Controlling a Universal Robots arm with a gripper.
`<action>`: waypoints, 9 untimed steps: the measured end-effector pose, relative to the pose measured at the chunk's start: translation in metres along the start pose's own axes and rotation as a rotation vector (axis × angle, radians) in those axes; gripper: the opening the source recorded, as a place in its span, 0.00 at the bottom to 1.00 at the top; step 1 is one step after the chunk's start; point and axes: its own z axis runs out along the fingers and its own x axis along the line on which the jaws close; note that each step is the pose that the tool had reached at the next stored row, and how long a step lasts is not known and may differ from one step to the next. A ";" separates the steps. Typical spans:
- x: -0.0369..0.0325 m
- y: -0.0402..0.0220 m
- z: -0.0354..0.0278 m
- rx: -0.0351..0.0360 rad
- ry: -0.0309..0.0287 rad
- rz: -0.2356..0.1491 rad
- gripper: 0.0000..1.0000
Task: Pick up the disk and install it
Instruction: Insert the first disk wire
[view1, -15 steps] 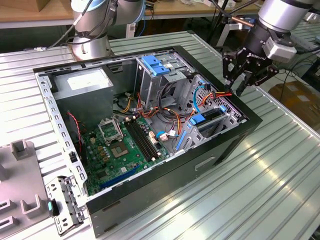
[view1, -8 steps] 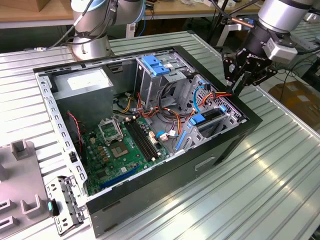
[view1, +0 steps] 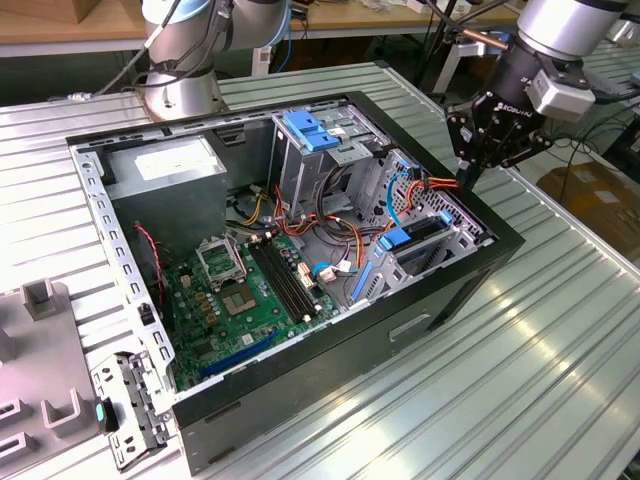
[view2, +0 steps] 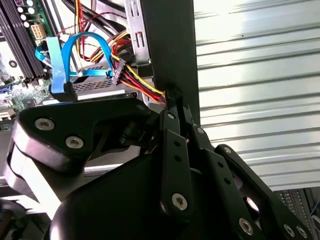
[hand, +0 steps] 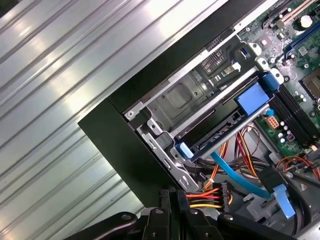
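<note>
The disk (view1: 420, 236) sits edge-up in the drive cage at the corner of the open computer case (view1: 330, 350), on the exterior view's right, with its light blue rails showing. In the first wrist view the disk (hand: 220, 136) is a dark slab between blue tabs. A blue data cable (view2: 62, 65) sits against it, and a red-yellow-black power plug (view2: 119, 75) is by the case wall. My gripper (view1: 467, 180) hangs just above the case wall beside these wires. Its black fingers (view2: 172, 107) are nearly shut, tips at the wire bundle (hand: 207, 197).
The motherboard (view1: 245, 290) fills the case floor. A grey power supply (view1: 165, 165) sits at the back, and a blue-topped metal cage (view1: 315, 140) stands in the middle. The case rests on a ribbed metal table (view1: 520, 380). Grey fixtures (view1: 40, 300) stand at the exterior view's left.
</note>
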 end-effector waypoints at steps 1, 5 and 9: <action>-0.0023 0.0019 0.0000 0.0000 0.0000 0.003 0.16; -0.0054 0.0044 0.0006 -0.0002 0.0005 0.041 0.16; -0.0056 0.0045 0.0015 -0.0003 0.0010 0.093 0.16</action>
